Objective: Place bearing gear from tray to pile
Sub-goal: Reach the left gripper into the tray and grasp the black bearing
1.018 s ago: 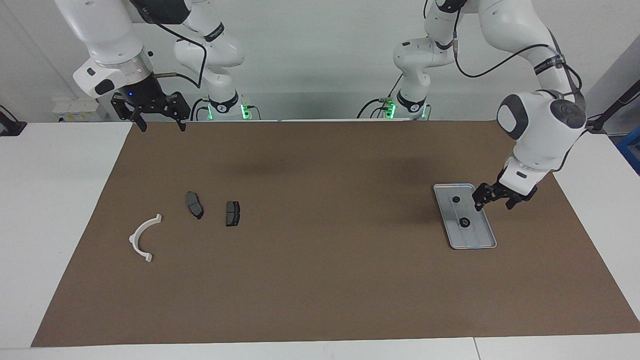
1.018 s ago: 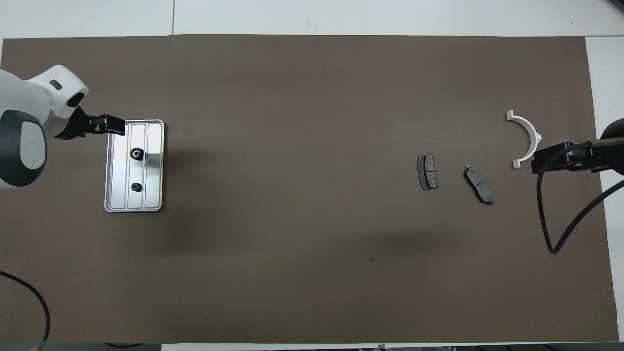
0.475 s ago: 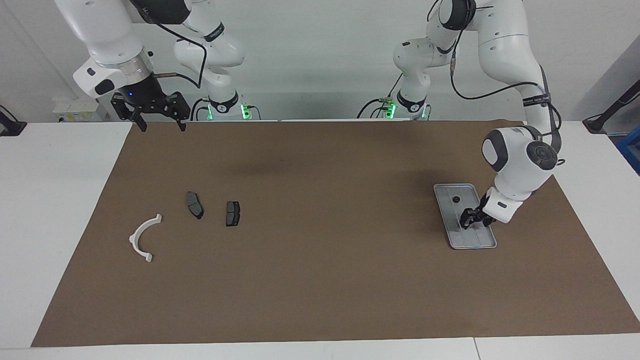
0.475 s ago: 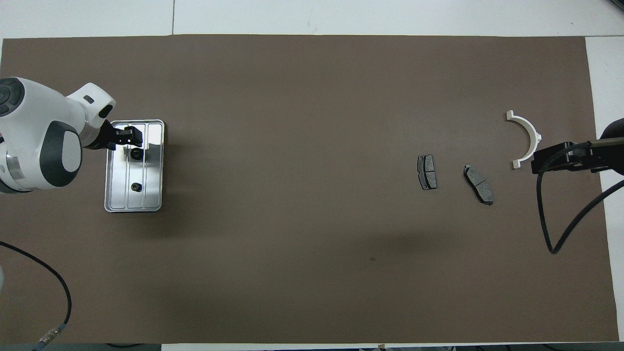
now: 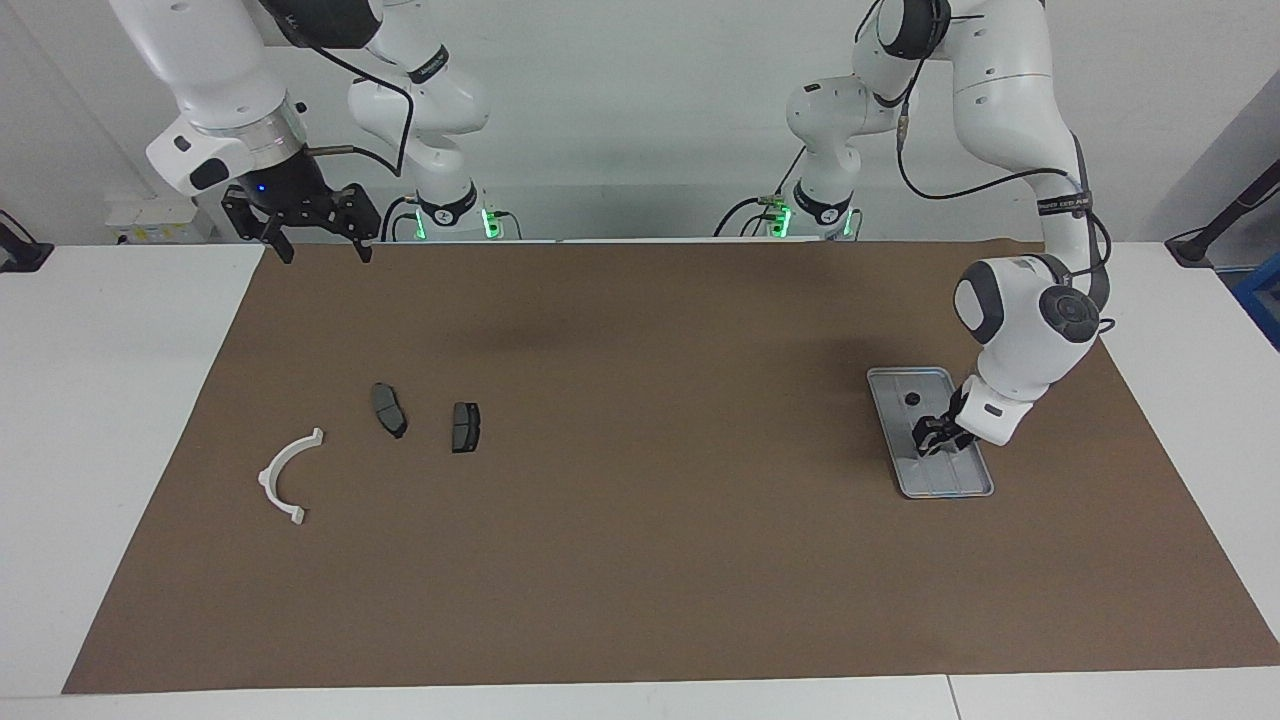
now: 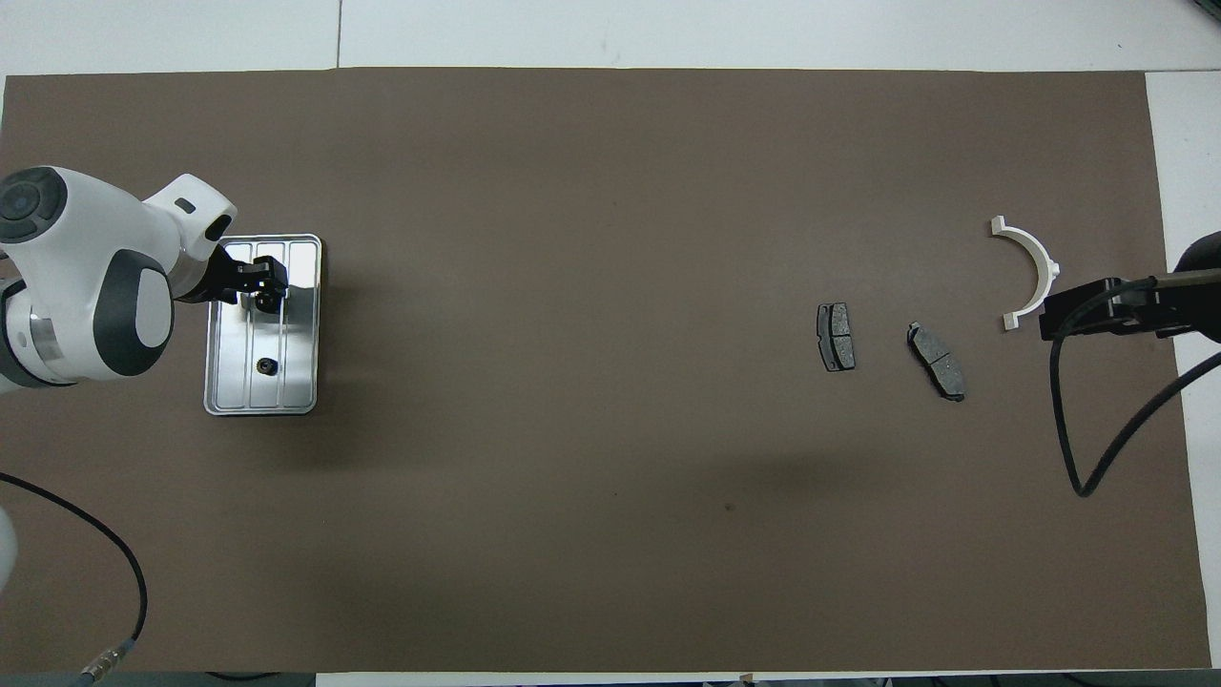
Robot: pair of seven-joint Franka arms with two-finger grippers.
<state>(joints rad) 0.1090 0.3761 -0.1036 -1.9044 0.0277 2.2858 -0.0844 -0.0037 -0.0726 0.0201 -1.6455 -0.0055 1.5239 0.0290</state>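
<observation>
The silver tray [image 5: 950,478] lies at the left arm's end of the brown mat; it also shows in the overhead view [image 6: 300,382]. Two small black bearing gears lie in it. One gear [image 5: 912,398] [image 6: 264,364] is nearer to the robots. My left gripper [image 5: 930,442] [image 6: 262,286] is open and down in the tray at the other gear [image 6: 268,303]. The pile is at the right arm's end: a white bracket [image 5: 268,476] [image 6: 1047,265] and two dark brake pads [image 5: 389,410] [image 5: 465,427]. My right gripper [image 5: 325,250] [image 6: 1059,315] waits, open and raised.
The brown mat [image 5: 650,520] covers most of the white table [image 5: 120,400]. A black cable [image 6: 1087,458] hangs from the right arm over the mat near the pile. Another cable [image 6: 114,572] loops at the left arm's end.
My left gripper has come from beside the tray's rim, swung over the tray and lowered onto the gear farther from the robots. The right arm has not moved.
</observation>
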